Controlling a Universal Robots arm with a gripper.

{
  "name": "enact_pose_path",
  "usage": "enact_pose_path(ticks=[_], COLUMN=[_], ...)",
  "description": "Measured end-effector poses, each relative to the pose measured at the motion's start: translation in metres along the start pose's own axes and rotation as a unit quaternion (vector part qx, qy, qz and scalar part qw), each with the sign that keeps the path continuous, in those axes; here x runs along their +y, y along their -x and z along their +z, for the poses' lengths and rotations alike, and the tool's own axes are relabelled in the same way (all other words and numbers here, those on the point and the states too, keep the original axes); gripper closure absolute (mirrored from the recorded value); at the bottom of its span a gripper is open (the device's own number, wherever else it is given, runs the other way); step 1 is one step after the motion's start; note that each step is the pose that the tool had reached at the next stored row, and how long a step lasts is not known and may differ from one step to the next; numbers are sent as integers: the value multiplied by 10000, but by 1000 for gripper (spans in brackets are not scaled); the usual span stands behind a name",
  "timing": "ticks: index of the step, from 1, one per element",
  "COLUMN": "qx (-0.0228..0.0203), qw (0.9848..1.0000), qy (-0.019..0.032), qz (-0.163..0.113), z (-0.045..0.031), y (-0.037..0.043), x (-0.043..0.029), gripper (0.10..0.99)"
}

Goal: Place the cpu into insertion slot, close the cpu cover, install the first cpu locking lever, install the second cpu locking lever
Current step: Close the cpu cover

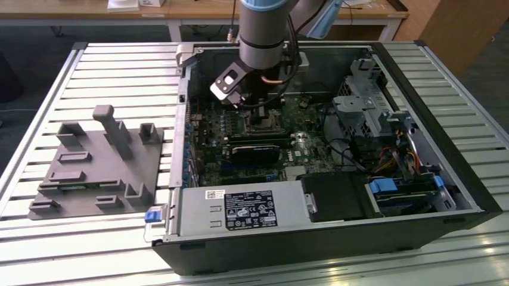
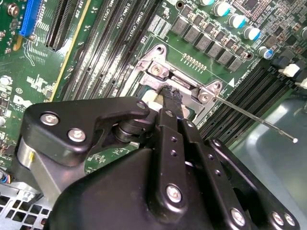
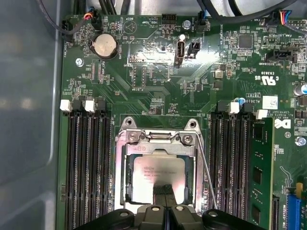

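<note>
Item: gripper (image 3: pixel 165 192), fingers clenched together, nothing between them, tips at the cpu cover (image 3: pixel 125 167) edge. First wrist view: cpu (image 3: pixel 156 173) seated in insertion slot (image 3: pixel 128 189), cover down. Second wrist view: locking lever (image 2: pixel 254 120) swung free. Exterior view: arm (image 1: pixel 263 30) inside computer case (image 1: pixel 445 149)

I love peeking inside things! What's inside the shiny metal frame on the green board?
The cpu sits inside the cpu cover, grey top showing through the window. The hand hides one edge; whatever lies beneath the chip is covered.
</note>
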State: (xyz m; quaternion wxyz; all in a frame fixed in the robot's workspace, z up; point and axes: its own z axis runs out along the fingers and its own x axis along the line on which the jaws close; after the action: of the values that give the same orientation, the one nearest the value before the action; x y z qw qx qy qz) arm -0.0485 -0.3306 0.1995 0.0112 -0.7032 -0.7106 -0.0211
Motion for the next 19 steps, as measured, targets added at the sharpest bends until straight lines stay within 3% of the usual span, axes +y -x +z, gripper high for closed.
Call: enact_pose_path(ticks=[7, 13, 19], qx=[17, 27, 33], qw=[10000, 10000, 10000], qy=[-1, -2, -2], qz=[-2, -2, -2], z=[7, -122, -124], y=[-7, -13, -12], x=[64, 66, 87], gripper=[980, 980, 980])
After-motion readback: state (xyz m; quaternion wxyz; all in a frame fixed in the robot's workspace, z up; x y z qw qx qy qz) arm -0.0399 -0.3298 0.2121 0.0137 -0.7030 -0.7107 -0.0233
